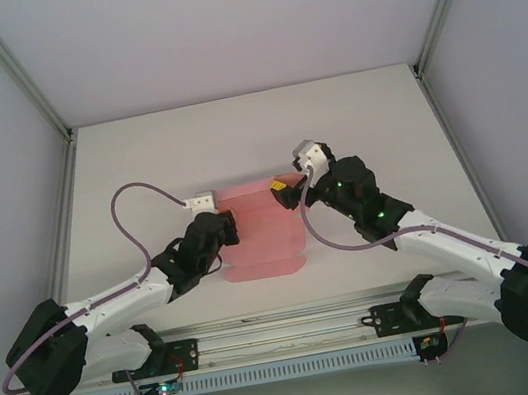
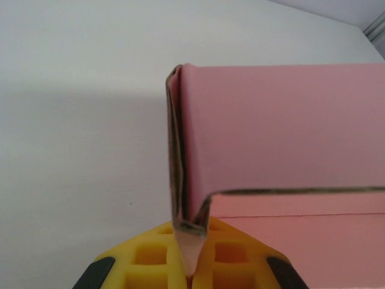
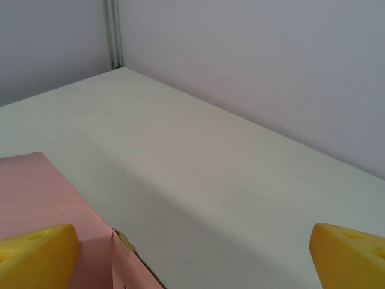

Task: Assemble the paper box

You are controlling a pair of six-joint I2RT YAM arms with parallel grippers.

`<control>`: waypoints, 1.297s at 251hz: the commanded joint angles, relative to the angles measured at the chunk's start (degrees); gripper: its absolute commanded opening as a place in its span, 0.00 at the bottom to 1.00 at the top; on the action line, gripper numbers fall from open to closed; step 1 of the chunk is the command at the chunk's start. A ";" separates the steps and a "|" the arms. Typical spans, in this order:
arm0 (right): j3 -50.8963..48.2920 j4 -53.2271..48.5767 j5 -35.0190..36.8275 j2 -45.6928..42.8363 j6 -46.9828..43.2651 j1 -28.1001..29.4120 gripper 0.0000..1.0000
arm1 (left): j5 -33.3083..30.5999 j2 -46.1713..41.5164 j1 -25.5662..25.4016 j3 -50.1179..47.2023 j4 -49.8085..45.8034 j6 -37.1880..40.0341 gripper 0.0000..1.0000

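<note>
Left wrist: left gripper (image 2: 189,256) pinches shut on a folded wall of the pink thin-card paper box (image 2: 283,132).
Top external: box is held above the white table (image 1: 137,168), between the grippers.
Right gripper (image 3: 192,253): wide open, empty, beside a box corner.
Advice: hold the pinch firm while folding.

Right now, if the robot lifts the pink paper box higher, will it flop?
Probably floppy: the paper box is thin card, partly folded up. Its folded wall stands pinched in the left gripper, so creases likely stiffen it. Likely very light.
</note>
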 commanded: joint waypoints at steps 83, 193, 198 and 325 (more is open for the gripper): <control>-13.46 34.48 4.59 2.16 11.34 3.51 0.98 | 8.01 0.36 -0.50 -0.52 10.27 -2.79 0.00; -12.53 21.34 11.02 -7.26 12.17 4.63 0.98 | 5.20 1.36 -0.46 0.07 7.34 -6.38 0.00; -12.63 19.45 11.79 -8.57 12.31 4.65 0.98 | 4.56 1.02 -0.48 -0.15 7.30 -6.69 0.00; -4.95 -29.23 15.77 -20.79 18.66 -0.64 0.98 | -5.57 -7.14 -0.44 -2.42 -1.30 -7.54 0.00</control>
